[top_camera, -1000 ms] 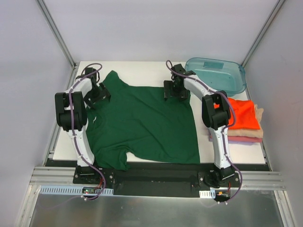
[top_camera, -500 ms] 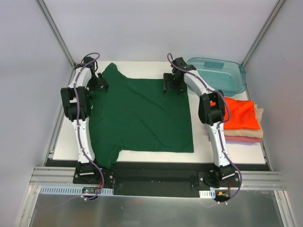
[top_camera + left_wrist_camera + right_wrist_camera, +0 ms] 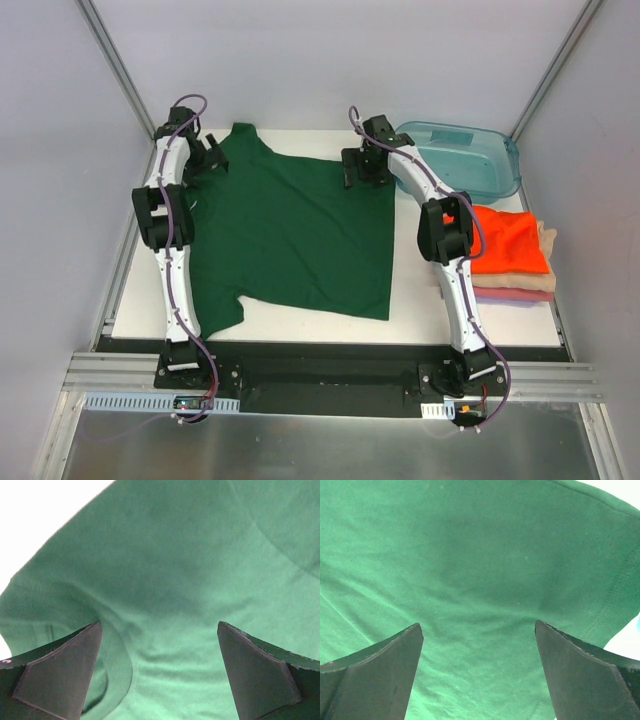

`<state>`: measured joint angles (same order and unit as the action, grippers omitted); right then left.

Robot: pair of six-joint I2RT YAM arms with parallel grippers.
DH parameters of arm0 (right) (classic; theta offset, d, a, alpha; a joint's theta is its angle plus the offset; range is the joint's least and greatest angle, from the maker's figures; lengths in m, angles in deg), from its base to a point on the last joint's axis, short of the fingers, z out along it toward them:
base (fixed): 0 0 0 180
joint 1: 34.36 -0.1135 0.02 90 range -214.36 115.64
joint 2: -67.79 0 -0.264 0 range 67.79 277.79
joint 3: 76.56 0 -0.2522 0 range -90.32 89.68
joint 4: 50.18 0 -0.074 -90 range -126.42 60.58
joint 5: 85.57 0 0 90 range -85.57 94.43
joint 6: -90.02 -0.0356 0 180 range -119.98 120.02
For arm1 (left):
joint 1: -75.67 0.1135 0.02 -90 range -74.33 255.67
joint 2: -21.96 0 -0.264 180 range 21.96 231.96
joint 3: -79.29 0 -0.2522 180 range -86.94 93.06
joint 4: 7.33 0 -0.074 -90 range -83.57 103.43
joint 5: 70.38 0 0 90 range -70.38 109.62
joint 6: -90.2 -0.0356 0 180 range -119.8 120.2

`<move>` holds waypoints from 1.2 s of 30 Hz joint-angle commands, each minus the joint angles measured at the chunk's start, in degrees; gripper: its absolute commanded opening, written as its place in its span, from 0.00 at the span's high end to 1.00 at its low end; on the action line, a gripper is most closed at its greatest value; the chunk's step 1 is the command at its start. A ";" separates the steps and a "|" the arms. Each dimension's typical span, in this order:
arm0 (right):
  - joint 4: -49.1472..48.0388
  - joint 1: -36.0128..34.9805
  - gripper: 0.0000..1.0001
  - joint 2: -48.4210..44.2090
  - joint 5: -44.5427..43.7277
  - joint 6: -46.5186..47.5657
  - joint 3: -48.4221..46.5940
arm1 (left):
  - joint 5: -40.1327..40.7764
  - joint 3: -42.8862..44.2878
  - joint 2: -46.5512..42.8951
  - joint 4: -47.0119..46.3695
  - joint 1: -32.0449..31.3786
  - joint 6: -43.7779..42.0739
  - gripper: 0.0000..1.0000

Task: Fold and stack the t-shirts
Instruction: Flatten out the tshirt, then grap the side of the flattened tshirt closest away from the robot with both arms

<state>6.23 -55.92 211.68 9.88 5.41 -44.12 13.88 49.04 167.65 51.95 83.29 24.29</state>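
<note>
Sprawling dark green t-shirt (image 3: 290,232), mostly flat

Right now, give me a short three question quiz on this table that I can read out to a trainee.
1. True or false: the green t-shirt lies spread out, not yet folded.
2. Which colour is on top of the folded stack at the right? A pink, B orange, C beige.
3. Fill in: the left end effector and the right end effector both hover over green cloth with jaws ____.
Key: 1 true; 2 B; 3 open.
</note>
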 commanded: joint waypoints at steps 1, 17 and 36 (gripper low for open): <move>-0.73 -3.13 0.04 -8.79 -0.88 4.01 3.17 | -1.38 -5.53 -14.70 0.01 0.47 -1.51 0.01; -13.02 -18.51 0.04 -41.66 -15.65 -10.29 52.29 | 3.63 -80.49 -72.80 -9.21 0.47 12.19 0.01; -20.06 -16.76 0.04 -37.46 -10.12 -14.97 65.24 | 7.57 -98.19 -82.84 -12.31 0.47 20.72 0.01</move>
<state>-11.80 -74.52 173.39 -2.16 -8.34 20.14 17.45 -48.88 84.68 36.78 83.29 41.95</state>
